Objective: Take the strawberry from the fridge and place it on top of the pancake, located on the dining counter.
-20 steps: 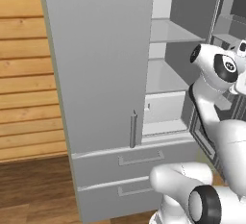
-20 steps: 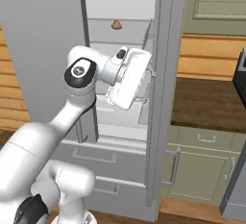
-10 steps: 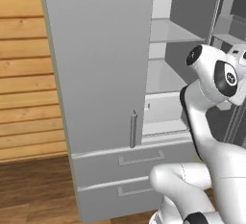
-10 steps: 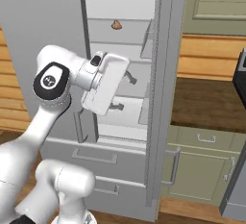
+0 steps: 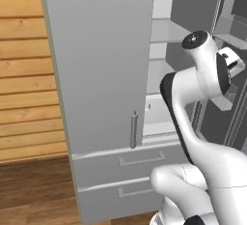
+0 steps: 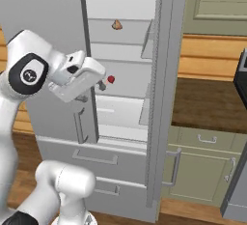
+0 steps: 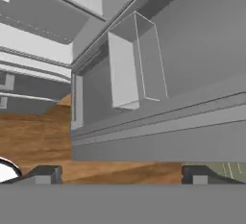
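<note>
**Open end effector at the fridge, strawberry on a middle shelf**

The fridge (image 6: 120, 137) stands with its right door (image 6: 161, 89) swung wide, edge-on in the right base view, while the left door (image 5: 99, 64) is shut or nearly so, its vertical bar handle (image 5: 133, 130) low on the panel. Two drawers (image 5: 130, 173) sit under the doors. Pale shelves show in the open compartment.

The strawberry (image 6: 111, 79), a tiny red piece, lies on a middle shelf inside the fridge. One shelf higher sits a small tan-brown lumpy item (image 6: 116, 24), well apart from the berry.

The white arm reaches up in front of the left door, its hand turned toward the open compartment. In the right base view the end effector (image 6: 99, 85) is just beside the strawberry, to its left; whether it touches the berry cannot be told from this angle. In the hand view the two dark fingertips (image 7: 45, 175) stand far apart at the lower edge, with nothing between them, so the end effector is spread wide and holds nothing. That view looks along the inner face of the open door, where a clear door bin (image 7: 137, 62) hangs, with wooden floor (image 7: 33, 136) beyond.

To the right of the fridge, pale green cabinets (image 6: 202, 171) carry a dark wooden top (image 6: 207, 103).
</note>
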Robot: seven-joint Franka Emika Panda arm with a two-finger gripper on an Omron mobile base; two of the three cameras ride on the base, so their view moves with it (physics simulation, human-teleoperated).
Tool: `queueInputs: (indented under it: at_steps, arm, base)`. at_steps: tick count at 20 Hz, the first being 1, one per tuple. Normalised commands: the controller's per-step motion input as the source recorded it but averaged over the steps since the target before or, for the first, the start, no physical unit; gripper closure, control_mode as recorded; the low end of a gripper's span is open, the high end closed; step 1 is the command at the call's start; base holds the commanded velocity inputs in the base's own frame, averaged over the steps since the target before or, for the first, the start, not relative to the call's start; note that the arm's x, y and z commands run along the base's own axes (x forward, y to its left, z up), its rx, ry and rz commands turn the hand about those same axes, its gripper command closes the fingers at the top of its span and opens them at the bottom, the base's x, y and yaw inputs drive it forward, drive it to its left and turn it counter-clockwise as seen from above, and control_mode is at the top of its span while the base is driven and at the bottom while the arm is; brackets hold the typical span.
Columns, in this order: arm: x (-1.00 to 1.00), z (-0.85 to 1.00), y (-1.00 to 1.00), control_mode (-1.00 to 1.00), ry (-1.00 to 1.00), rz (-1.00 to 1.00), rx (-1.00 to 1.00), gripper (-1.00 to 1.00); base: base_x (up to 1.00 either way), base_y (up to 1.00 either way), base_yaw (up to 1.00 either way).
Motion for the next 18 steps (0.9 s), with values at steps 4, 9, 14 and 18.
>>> queueInputs:
  at_steps: [4,9,14,18]
  arm:
    - [0.63,-0.61,0.94,-1.00,-0.37,0.00,0.77,-1.00]
    - [0.41,-0.65,0.99,-1.00,-0.41,0.00,0.69,-1.00]
    - [0.07,-0.73,0.61,-1.00,-0.02,0.18,0.11,-1.00]
    - [0.33,-0.25,0.11,-1.00,0.00,0.04,-0.01,-1.00]
  base:
    - [0.00,0.00,0.00]
    - [0.00,0.00,0.00]
    - [0.00,0.00,0.00]
    - [0.00,0.00,0.00]
